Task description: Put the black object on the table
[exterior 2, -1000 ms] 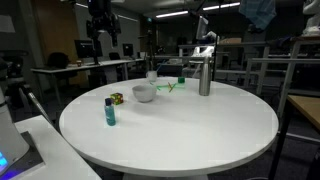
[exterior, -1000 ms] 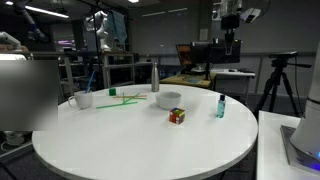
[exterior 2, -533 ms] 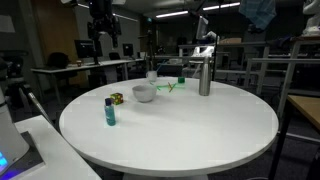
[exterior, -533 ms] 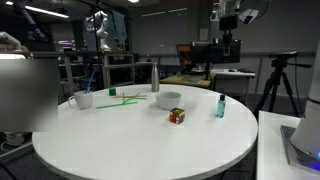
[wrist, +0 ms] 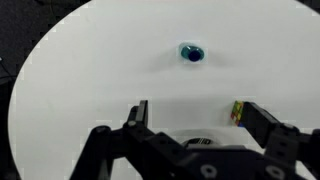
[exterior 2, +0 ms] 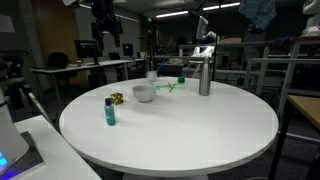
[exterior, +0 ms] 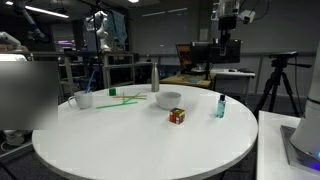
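My gripper (wrist: 198,115) is open and empty. It hangs high above the round white table (exterior: 130,140), seen in both exterior views (exterior: 229,42) (exterior 2: 105,33). In the wrist view a white bowl (wrist: 176,140) lies below the jaws, mostly hidden by the gripper body. A small dark patch (wrist: 198,141) shows inside it; I cannot tell whether that is the black object. In the exterior views the bowl (exterior: 169,99) (exterior 2: 144,93) hides its inside. The multicoloured cube (wrist: 238,111) (exterior: 177,116) lies next to the bowl.
A teal bottle with a dark cap (exterior: 220,106) (exterior 2: 110,111) (wrist: 191,53) stands near the cube. A metal bottle (exterior: 154,77) (exterior 2: 204,77), green sticks (exterior: 125,97) and a white cup (exterior: 85,99) stand farther across the table (exterior 2: 190,130).
The arm has shifted slightly high above the table. Nothing on the table has moved.
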Motion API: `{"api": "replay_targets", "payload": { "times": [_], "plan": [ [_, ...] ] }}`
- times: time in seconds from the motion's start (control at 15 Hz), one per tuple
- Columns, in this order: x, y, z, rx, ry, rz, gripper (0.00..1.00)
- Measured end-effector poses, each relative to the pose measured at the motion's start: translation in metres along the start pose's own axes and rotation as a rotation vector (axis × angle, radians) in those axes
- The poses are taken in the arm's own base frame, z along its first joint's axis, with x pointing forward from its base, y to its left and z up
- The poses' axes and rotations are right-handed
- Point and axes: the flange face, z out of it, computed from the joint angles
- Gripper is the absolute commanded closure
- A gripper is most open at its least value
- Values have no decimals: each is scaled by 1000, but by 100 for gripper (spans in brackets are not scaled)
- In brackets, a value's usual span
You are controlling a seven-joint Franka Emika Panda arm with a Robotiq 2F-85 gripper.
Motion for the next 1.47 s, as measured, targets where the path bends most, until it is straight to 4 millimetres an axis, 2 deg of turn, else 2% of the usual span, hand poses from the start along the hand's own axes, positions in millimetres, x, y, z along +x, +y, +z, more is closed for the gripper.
{"api": "replay_targets", "payload": {
  "times": [0.2, 0.4, 0.67, 1.0, 1.27, 1.47],
  "plan": [
    [12, 5, -1, -30, 76, 151, 0],
    [29, 1, 8, -59, 110, 309, 0],
    [62, -19, 21, -94, 103, 472, 0],
    [114, -47, 23, -126, 107, 555, 0],
    [151, -54, 24, -132, 115, 569, 0],
    [178, -55, 31, -108, 103, 570, 0]
  ]
}}
